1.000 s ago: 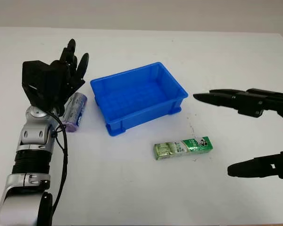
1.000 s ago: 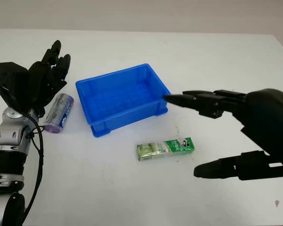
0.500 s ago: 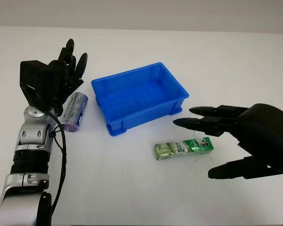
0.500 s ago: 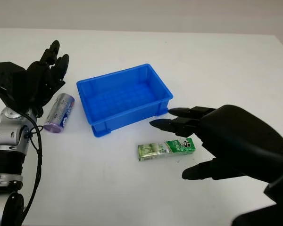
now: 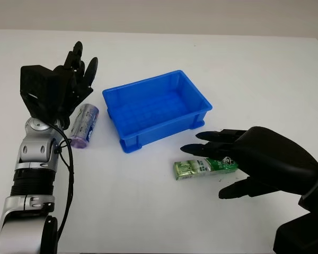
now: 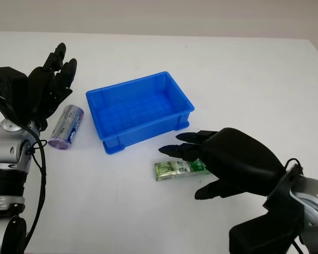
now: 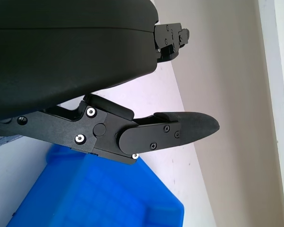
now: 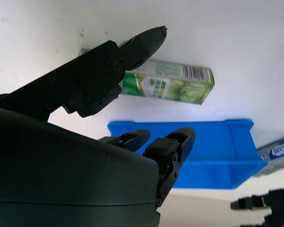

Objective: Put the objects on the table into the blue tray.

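Observation:
The empty blue tray stands mid-table. In front of it lies a green carton, long side across. My right hand hovers open over the carton's right end, with fingers on the tray side and thumb on the near side. It does not grip the carton, which lies beyond the fingertips in the right wrist view. A silver and purple can lies to the left of the tray. My left hand is raised open just left of and above the can.
The white table has free room in front and at the left front. Its far edge meets a grey wall. The tray's corner appears below my left hand's finger.
My right hand has come in from the right and lowered over the green carton's right end. The left hand has hardly moved. The carton, can and tray lie where they were.

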Controlling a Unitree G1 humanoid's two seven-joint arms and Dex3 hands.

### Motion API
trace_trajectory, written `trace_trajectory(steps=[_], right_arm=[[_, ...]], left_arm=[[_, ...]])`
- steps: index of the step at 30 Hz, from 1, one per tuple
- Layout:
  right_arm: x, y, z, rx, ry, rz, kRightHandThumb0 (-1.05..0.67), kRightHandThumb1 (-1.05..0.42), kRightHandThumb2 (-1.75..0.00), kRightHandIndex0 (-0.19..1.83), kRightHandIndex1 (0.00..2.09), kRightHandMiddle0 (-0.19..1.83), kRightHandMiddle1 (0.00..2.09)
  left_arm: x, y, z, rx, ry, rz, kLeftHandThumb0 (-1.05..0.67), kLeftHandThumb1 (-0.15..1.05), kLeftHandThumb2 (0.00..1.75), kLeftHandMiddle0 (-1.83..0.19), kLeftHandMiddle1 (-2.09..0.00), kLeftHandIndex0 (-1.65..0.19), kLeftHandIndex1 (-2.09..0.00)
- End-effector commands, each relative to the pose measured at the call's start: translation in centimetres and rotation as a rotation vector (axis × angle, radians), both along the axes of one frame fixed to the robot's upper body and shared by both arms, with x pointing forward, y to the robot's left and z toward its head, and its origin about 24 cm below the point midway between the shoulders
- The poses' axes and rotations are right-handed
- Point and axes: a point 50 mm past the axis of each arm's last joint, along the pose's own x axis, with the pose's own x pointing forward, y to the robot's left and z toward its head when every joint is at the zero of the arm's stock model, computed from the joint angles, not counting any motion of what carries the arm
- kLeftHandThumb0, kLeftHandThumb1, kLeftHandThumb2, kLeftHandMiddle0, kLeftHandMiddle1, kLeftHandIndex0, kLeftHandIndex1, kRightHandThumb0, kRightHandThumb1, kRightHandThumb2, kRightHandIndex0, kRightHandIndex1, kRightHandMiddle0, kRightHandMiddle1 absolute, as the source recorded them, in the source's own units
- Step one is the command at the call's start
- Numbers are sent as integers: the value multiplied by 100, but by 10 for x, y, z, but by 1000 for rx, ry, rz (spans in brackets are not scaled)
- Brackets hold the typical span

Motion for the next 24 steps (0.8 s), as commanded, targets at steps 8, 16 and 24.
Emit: trace_trajectory(steps=[8,16,24], right_arm=[[14,6,-15,-5,9,-5,-30,-73,-5,54,8,55,6],[24,3,-25,17,-43,-19,-22,-77,-7,65,11,66,8],[30,8,-27,-18,-220,-4,-42,-96,-6,90,88,106,22]], left_arm=[[-1,3,-4,4,0,13,-72,105,49,10,-6,9,-7],[-2,4,-6,24,2,18,-73,105,50,9,-6,8,-7],[-1,6,-4,29,-2,11,-73,105,49,10,-5,9,-6]])
